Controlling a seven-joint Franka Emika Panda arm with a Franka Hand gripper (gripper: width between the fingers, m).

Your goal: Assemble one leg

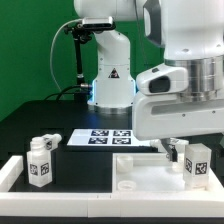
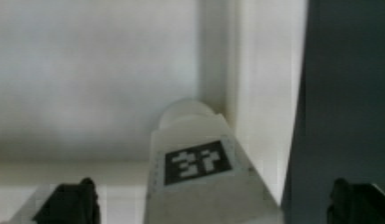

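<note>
In the wrist view a white leg point(image 2: 201, 165) with a black-and-white tag on its face lies between my two dark fingertips point(image 2: 64, 203). My gripper point(image 2: 210, 205) is open, and there is a gap between the leg and each finger. In the exterior view the gripper point(image 1: 172, 148) hangs low at the exterior view's right, just over a tagged leg point(image 1: 196, 162) standing on the large white tray-like piece point(image 1: 140, 178). Another leg point(image 1: 41, 160) stands at the exterior view's left.
The marker board point(image 1: 103, 138) lies on the black table behind the tray-like piece. The robot base point(image 1: 110, 75) stands at the back in front of a green wall. A white rim point(image 1: 15, 172) runs along the table's front left.
</note>
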